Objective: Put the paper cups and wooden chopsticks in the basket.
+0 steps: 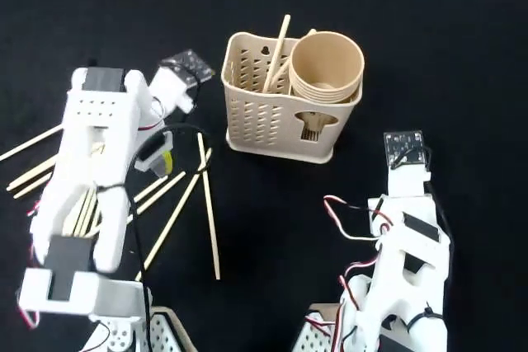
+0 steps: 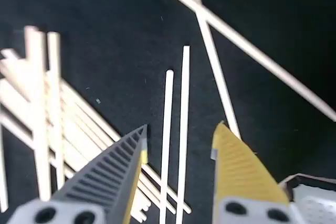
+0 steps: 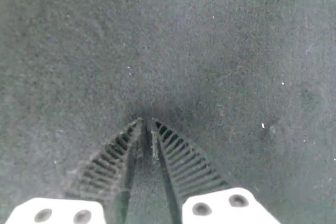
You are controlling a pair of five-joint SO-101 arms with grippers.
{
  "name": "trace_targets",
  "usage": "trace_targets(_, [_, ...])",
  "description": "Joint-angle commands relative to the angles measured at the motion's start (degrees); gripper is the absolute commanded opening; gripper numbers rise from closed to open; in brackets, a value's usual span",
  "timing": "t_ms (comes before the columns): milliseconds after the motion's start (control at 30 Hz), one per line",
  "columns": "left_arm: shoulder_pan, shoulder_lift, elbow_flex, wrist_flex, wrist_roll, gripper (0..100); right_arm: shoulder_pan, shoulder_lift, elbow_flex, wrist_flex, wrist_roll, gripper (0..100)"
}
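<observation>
A beige slotted basket stands at the table's middle back. Stacked paper cups sit in its right half, and a wooden chopstick leans in its left half. Several loose chopsticks lie scattered on the black cloth left of the basket. My left gripper hangs open just above them, with two parallel chopsticks lying between its fingers and a pile of chopsticks beside it. My right gripper is shut on nothing, pointing down at bare cloth.
The left arm covers part of the chopstick pile; more sticks poke out at the far left. The right arm stands at the front right, below and right of the basket. Cables lie on the floor beyond the table's back edge.
</observation>
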Motion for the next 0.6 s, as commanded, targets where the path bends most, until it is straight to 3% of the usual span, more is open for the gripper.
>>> trace_targets(0, [-3.03,7.21,3.30,-7.56,-2.02,20,0.26,-1.19,-0.92,-0.70,-0.62,1.8])
trace_targets(133, [-3.38,14.59,3.91,-11.25,-2.02,20,0.26,-1.19,-0.92,-0.70,-0.62,1.8])
trace_targets(467, [-2.07,22.24,3.82,-11.52,-2.02,19,0.26,-1.19,-0.92,-0.70,-0.62,1.8])
trace_targets(567, [-2.24,22.77,4.35,-13.01,-2.02,11,0.26,-1.19,-0.92,-0.70,-0.62,1.8])
